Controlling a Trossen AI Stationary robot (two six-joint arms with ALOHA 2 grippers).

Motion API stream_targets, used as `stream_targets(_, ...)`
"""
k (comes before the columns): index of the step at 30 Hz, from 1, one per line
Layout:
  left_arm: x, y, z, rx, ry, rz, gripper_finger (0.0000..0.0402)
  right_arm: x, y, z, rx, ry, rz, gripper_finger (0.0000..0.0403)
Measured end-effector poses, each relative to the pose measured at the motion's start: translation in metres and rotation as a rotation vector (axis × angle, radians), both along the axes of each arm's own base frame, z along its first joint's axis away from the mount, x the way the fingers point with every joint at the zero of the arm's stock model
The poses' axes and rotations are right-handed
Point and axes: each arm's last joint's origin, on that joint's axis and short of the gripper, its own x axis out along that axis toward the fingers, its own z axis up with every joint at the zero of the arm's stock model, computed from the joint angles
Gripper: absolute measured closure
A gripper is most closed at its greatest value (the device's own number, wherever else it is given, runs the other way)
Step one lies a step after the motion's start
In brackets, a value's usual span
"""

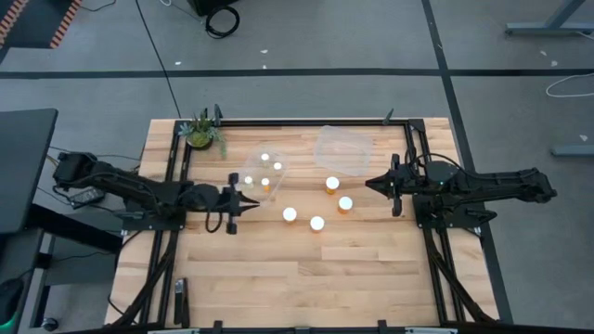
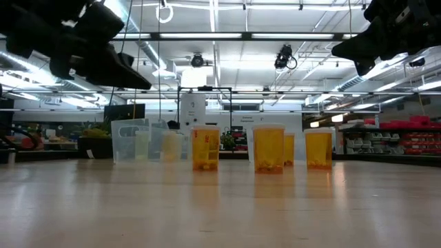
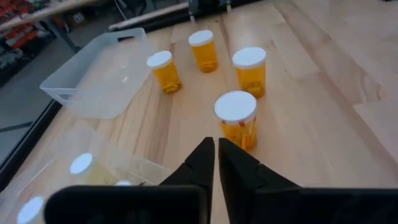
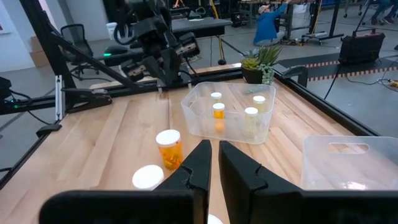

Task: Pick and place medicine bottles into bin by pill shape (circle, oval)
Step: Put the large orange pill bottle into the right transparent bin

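Bench: pale wooden bench (image 1: pixel 278 269) under both dark arms, a small green plant (image 1: pixel 200 133) at its far left corner.
Bottles: four medicine bottles (image 1: pixel 316 223) stood loose mid-bench, between the two tools; four more sat in the near bin (image 1: pixel 264 173).
Empty bin: second clear bin (image 1: pixel 344 148) lay farther back, nothing in it.
Left tool: left tool (image 1: pixel 252 200) hovered beside the filled bin, fingers pressed together, holding nothing.
Right tool: right tool (image 1: pixel 369 184) hung just right of the loose bottles, closed tight, empty.

Pale wood table (image 1: pixel 278 269), clear plastic bins (image 1: pixel 345 148), amber bottles (image 1: pixel 316 224)
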Motion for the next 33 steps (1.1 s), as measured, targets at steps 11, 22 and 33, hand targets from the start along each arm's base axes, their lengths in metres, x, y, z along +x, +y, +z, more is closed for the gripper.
stream_targets(11,-0.045,0.006,-0.023,-0.054,-0.144,0.004,0.0391,0.000,0.000,0.000,0.000,0.000,0.000,0.0366)
stream_targets(22,-0.064,0.009,-0.026,-0.075,-0.219,0.011,0.0397,0.000,0.000,0.000,0.000,0.000,0.000,0.0366)
stream_targets(33,-0.075,0.007,-0.025,-0.130,-0.233,-0.009,0.0397,0.000,0.000,0.000,0.000,0.000,0.000,0.0366)
